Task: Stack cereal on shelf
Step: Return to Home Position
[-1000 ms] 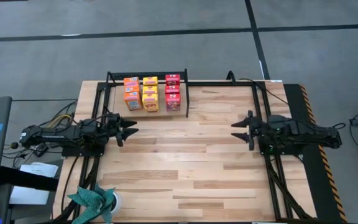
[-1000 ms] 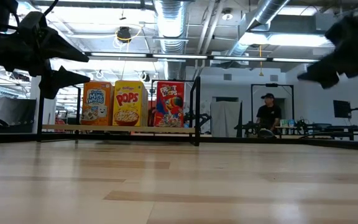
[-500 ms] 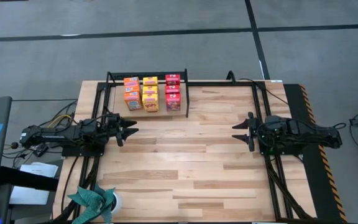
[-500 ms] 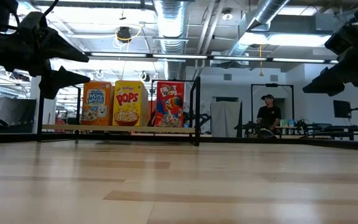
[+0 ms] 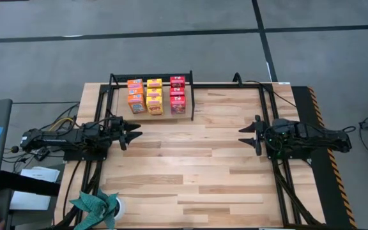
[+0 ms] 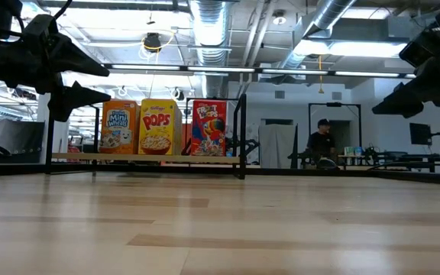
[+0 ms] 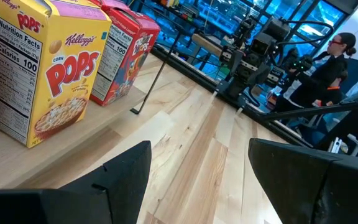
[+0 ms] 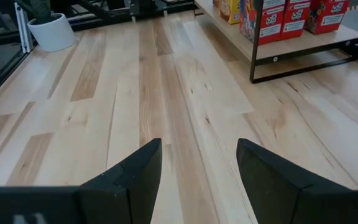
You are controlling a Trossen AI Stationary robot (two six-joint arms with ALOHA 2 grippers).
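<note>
The cereal boxes stand upright on the shelf's (image 5: 112,96) wooden board in three rows: orange (image 5: 135,96), yellow (image 5: 154,96) and red (image 5: 177,94). The low view shows the front orange (image 6: 118,127), yellow (image 6: 156,126) and red (image 6: 208,127) boxes. My left gripper (image 5: 136,133) hovers open at the table's left side, near the shelf's near left corner. The yellow box (image 7: 48,74) and red box (image 7: 126,56) show in its wrist view. My right gripper (image 5: 241,135) hovers open at the table's right side, with the red boxes (image 8: 284,15) far ahead of it.
Bare wooden tabletop (image 5: 190,166) lies between the two grippers and in front of the shelf. A teal plant in a white pot (image 5: 98,206) stands at the near left corner. Black frame rails (image 5: 273,185) run along both table sides. A person (image 6: 321,141) is in the room behind.
My right gripper has shifted a little down, then stopped. The person in the room behind has turned.
</note>
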